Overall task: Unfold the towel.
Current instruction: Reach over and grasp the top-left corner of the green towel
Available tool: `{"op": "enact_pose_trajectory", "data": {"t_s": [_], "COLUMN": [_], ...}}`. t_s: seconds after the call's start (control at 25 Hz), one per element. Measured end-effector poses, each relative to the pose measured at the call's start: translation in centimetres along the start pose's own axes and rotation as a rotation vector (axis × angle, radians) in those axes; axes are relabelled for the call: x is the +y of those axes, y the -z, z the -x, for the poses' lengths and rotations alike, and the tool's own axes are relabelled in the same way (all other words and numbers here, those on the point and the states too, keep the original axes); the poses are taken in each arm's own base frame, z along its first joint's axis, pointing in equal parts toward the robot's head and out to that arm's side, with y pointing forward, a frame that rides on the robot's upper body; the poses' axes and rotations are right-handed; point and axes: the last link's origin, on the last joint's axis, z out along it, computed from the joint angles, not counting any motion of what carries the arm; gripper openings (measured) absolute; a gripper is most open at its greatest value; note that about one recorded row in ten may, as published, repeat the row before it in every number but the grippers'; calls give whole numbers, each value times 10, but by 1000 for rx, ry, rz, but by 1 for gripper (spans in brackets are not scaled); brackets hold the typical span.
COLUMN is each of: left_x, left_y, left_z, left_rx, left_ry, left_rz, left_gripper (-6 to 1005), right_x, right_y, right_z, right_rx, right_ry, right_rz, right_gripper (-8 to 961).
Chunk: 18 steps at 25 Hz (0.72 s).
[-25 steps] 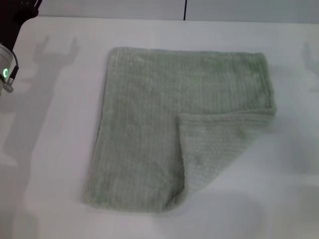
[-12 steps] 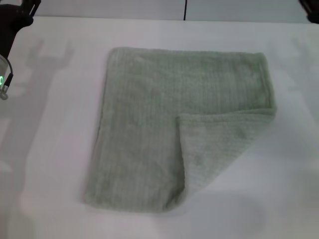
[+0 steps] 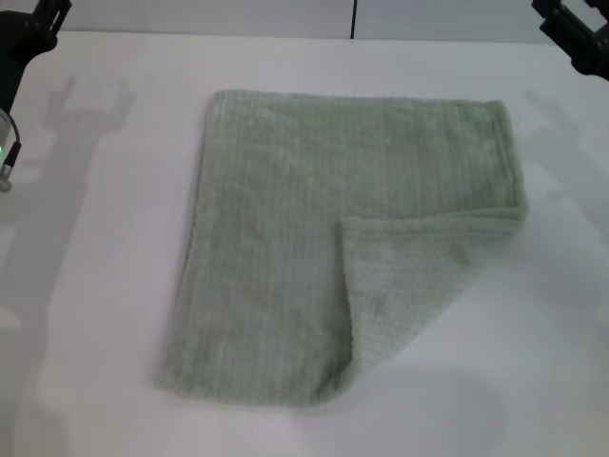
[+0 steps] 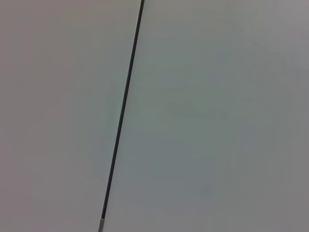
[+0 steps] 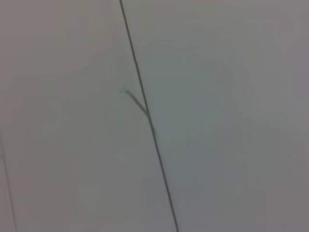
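Towel [image 3: 314, 248] lying flat mid-table [image 3: 105, 286], near right corner folded over onto top face. Left gripper [image 3: 38, 24] at far left corner, right gripper [image 3: 571, 29] at far right corner, both clear of cloth. Jaw state: both open.

White table [image 3: 105, 286], matte, plain. One item lying directly on it: pale green towel [image 3: 276, 238], flat near the centre, ribbed texture. Its near right corner is folded over onto the cloth, forming a triangular flap with paler underside showing.
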Motion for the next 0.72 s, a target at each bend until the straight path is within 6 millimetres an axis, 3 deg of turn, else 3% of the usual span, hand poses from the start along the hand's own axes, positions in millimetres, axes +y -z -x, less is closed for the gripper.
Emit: {"op": "enact_pose_trajectory", "data": {"t_s": [0.72], "left_x": [0], "left_y": [-2], "left_z": [-3], "left_rx": [10], "left_ry": [0], "left_rz": [2], "left_gripper": [807], "right_x": [7], "right_y": [-22], "right_z": [-8], "right_rx": [259], "right_ry": [6], "right_rz": [215], "right_gripper": [759]}}
